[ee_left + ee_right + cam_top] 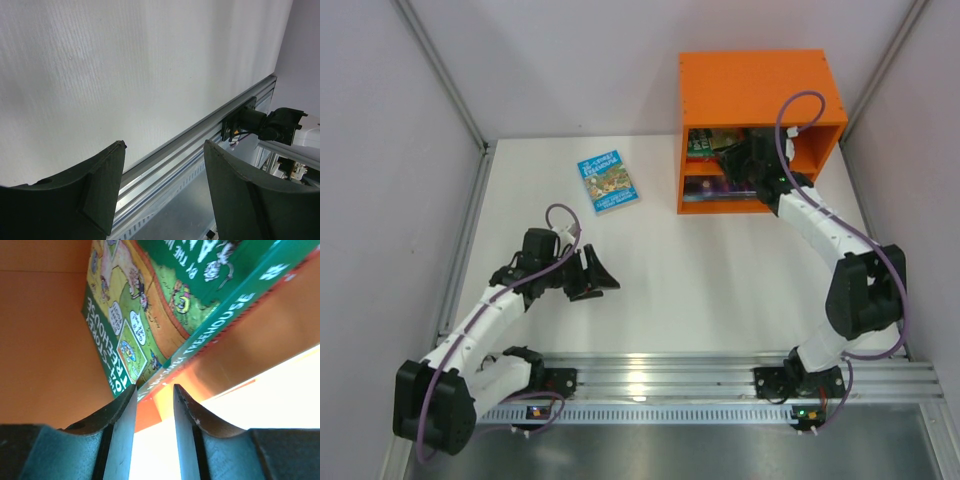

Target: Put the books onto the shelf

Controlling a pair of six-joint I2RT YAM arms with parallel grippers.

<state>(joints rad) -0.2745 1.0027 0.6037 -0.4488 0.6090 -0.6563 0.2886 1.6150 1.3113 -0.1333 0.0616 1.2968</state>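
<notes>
Reaching arm (820, 225): right one, going from near edge of desk (700, 290) up into the orange shelf (760, 85).
Shelf: big orange box at far right of desk, open at the front, two parts, one on top of the other.
Right pincer (745, 160): inside top part of shelf. Up close (155, 387), tips a little way apart, bright gap between them, nothing held.
Green book (701, 146): in top part of shelf, on the left, just beside right pincer. Up close (150, 305), tilted, with orange shelf wall (40, 340) behind it. Bottom corner right by one fingertip; touching or not, cannot tell.
Dark book (715, 190): lying in bottom part of shelf, colours hard to make out.
Light-blue book (608, 181): flat on desk, picture side up, left of shelf, well apart from both pincers.
Left pincer (603, 277): over left middle of desk, pointing right, wide open, empty. Up close (162, 145), two dark fingers (100, 190) spread, only white desk (125, 75) and silver rail (200, 135) seen between them.
Silver rail (670, 375): along near edge of desk, both arm bases fixed on it.
</notes>
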